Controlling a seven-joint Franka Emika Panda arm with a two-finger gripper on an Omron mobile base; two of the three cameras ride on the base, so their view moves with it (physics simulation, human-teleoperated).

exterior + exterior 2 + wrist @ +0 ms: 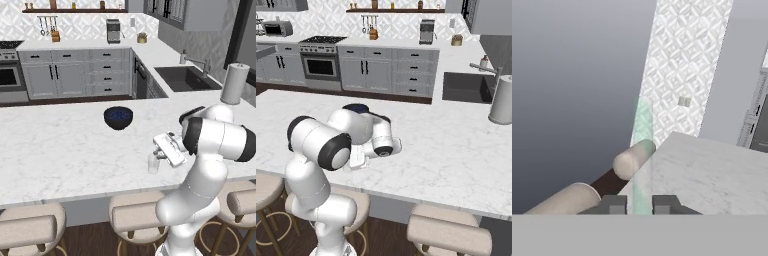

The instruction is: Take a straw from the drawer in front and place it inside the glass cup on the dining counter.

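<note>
While shut, fingers [640, 204] pinch straw [643, 150], beside glass cup [153, 164]

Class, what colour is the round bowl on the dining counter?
Dark blue; the bowl shows best in the left base view.

My arm's folded forward, elbow bent hard, wrist tipped sideways, gripper [640, 205] fingers pinched nearly shut.
</note>
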